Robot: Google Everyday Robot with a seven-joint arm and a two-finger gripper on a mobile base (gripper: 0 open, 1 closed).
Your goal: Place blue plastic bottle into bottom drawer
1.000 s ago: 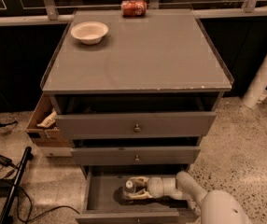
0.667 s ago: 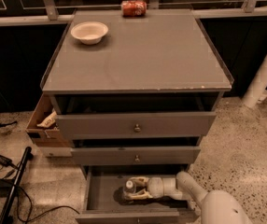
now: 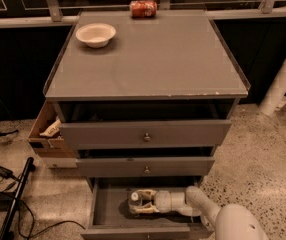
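Down low, the gripper (image 3: 136, 203) is reaching into the open bottom drawer (image 3: 108, 211), its two fingers closed on either side of the bottle (image 3: 142, 201). The bottle is upright inside the drawer, white cap pointing up. Up on the cabinet top (image 3: 153, 64) sit a bowl (image 3: 96, 34) and a red can (image 3: 143, 8).

The arm (image 3: 199, 204) is smooth, glossy white, built of rounded, tube-like segments that swell into a large domed shell at the lower right edge of the view. Its wrist is a short white cylinder. The gripper (image 3: 134, 204), down inside the bottom drawer (image 3: 108, 213), is a duller cream with darker lines along its edges.
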